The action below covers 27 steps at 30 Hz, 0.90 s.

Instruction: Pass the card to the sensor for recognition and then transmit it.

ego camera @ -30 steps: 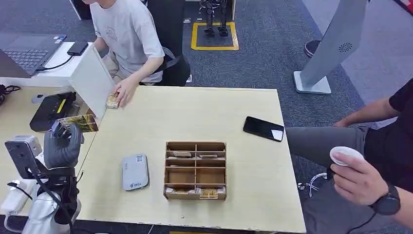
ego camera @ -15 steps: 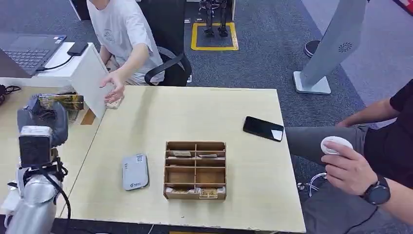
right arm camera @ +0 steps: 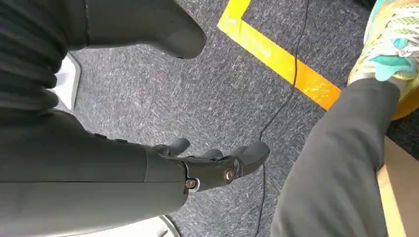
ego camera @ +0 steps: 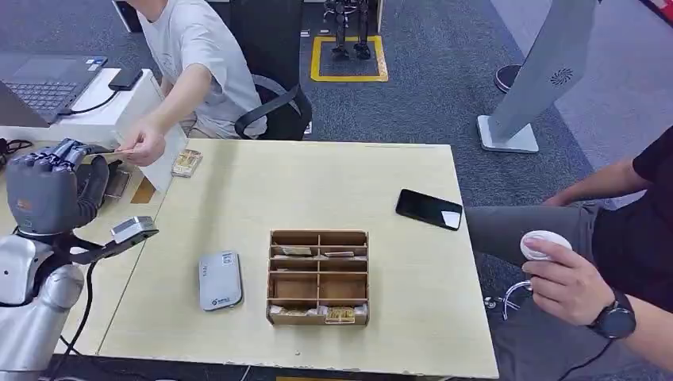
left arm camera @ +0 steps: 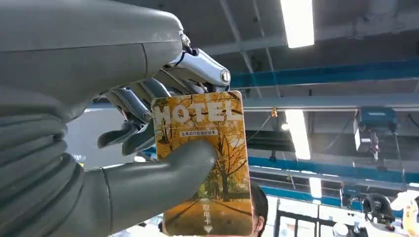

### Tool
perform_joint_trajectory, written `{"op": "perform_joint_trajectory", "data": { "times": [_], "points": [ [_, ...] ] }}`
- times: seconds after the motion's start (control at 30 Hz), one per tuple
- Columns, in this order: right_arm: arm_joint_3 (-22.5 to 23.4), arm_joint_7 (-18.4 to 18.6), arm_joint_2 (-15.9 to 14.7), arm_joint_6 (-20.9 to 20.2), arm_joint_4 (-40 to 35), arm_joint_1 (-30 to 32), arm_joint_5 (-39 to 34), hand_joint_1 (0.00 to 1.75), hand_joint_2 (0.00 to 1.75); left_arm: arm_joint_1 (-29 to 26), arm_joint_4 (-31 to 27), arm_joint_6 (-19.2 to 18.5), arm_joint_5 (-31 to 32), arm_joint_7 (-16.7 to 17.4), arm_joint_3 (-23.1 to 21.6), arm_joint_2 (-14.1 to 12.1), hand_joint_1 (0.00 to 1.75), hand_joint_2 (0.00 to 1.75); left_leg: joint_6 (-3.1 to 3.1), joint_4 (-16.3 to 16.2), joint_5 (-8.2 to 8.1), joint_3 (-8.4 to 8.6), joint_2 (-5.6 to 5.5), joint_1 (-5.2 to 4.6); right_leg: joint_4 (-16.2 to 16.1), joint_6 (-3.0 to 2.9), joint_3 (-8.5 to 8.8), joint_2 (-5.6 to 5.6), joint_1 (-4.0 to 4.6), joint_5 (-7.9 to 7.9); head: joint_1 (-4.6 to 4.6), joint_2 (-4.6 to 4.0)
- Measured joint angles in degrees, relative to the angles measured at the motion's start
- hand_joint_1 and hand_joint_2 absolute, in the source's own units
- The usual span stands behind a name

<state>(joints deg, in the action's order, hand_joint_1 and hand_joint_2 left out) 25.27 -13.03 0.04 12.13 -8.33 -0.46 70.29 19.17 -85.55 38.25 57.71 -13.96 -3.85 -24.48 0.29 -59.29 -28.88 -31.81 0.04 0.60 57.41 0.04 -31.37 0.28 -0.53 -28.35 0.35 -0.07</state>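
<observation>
Off the table's (ego camera: 397,333) left edge, the left hand (ego camera: 49,189) is raised with the card (left arm camera: 205,163) pinched between thumb (left arm camera: 163,173) and fingers (left arm camera: 133,101) — an orange hotel card with autumn trees, seen close in the left wrist view. A seated person's hand (ego camera: 144,148) reaches over from the far left corner and meets the card's far end. Down low, the right hand (right arm camera: 217,165) hangs over grey carpet, fingers loosely apart and holding nothing — while the grey sensor (ego camera: 220,279) lies flat near the front left, beside the wooden organizer (ego camera: 319,278).
</observation>
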Motion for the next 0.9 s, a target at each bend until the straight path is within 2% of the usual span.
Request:
{"op": "perform_joint_trajectory", "data": {
  "times": [0.2, 0.23, 0.47, 0.7, 0.8, 0.9],
  "points": [
    [-0.4, -0.3, -0.2, 0.0, -0.2, 0.0, 0.0, 0.00, 1.75, 0.0, 1.0, 0.5, 1.1, 0.8, -1.0, -0.9, 1.75, 1.75, 0.00, 0.0, 0.00, 0.00, 0.00, -0.01, 0.0, 0.00, -0.01, -0.01, -0.01, 0.00, -0.02, 0.00],
    [-0.4, -0.3, -0.2, 0.0, -0.2, 0.0, 0.0, 0.00, 1.75, 0.1, 1.2, 0.5, 1.1, 0.9, -1.2, -0.9, 0.00, 1.75, 0.00, 0.0, 0.00, 0.00, 0.00, -0.01, 0.0, 0.00, -0.01, -0.01, -0.01, 0.00, -0.02, 0.00],
    [-0.5, -0.2, -0.3, 0.3, -0.3, 0.0, -0.1, 0.00, 1.75, 0.3, 1.9, -0.4, -1.7, 3.2, -1.8, -0.2, 0.00, 1.75, 0.00, 0.0, 0.00, 0.01, 0.00, 0.00, 0.0, 0.00, -0.02, 0.00, 0.00, 0.00, -0.02, 0.00],
    [-0.4, 0.4, -0.3, 1.2, -0.4, 0.5, -1.0, 0.00, 1.75, 0.7, 2.0, -8.4, -7.6, 5.8, -1.9, 1.0, 0.00, 1.75, 0.00, 0.0, 0.00, -0.01, 0.00, -0.01, 0.0, 0.00, -0.03, 0.00, -0.01, 0.00, -0.02, 0.00],
    [-0.4, 0.8, -0.3, 1.2, -0.4, 0.8, -1.1, 0.00, 1.75, 0.0, 1.3, -10.4, -8.6, 5.9, -2.0, 1.1, 0.00, 1.75, 0.00, 0.0, 0.00, -0.02, 0.01, -0.01, 0.0, 0.00, -0.03, 0.01, -0.01, 0.00, -0.02, 0.00],
    [-0.4, 0.8, -0.3, 1.2, -0.4, 0.9, -1.1, 0.00, 1.75, -0.8, 0.8, -10.8, -9.0, 5.8, -2.0, 1.1, 0.00, 1.75, 0.00, 0.0, 0.00, -0.02, 0.00, 0.00, 0.0, 0.00, -0.04, 0.00, 0.00, 0.00, 0.00, 0.00]
  ]
}}
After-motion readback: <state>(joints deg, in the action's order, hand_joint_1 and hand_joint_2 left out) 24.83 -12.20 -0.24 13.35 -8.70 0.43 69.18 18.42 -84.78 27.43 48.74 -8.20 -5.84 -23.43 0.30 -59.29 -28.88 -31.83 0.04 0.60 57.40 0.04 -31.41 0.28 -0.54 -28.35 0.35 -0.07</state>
